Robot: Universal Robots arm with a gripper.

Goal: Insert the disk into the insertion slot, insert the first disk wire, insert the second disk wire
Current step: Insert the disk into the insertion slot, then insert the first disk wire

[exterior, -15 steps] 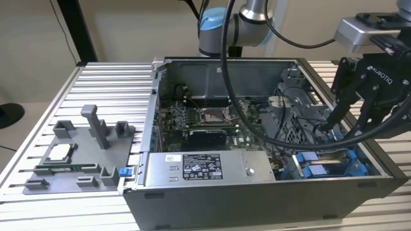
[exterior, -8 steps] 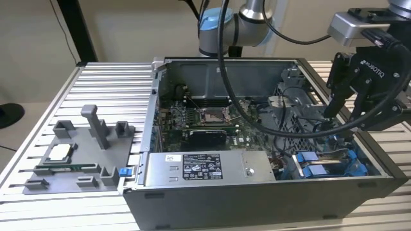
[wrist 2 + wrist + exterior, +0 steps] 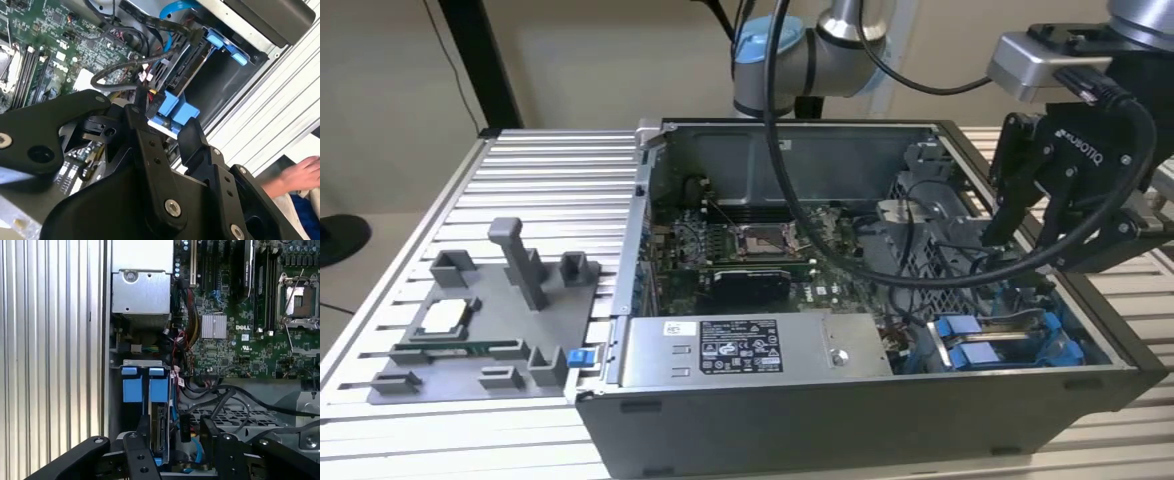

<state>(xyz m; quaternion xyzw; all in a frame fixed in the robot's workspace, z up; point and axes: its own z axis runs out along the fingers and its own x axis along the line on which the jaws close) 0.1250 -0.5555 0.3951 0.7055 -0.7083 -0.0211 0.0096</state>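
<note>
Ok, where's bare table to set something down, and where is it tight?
Bare ribbed table lies behind the grey fixture tray, on the exterior view's left of the computer case. Crowded: the case's drive corner, where the gripper sits among blue drive carriers and black cables. A person's hand shows beyond the table strip there.

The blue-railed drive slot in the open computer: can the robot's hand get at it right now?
Probably yes. The case is open on top, and the open hand hangs right over the insertion slot. Loose black cables beside it could snag.
</note>
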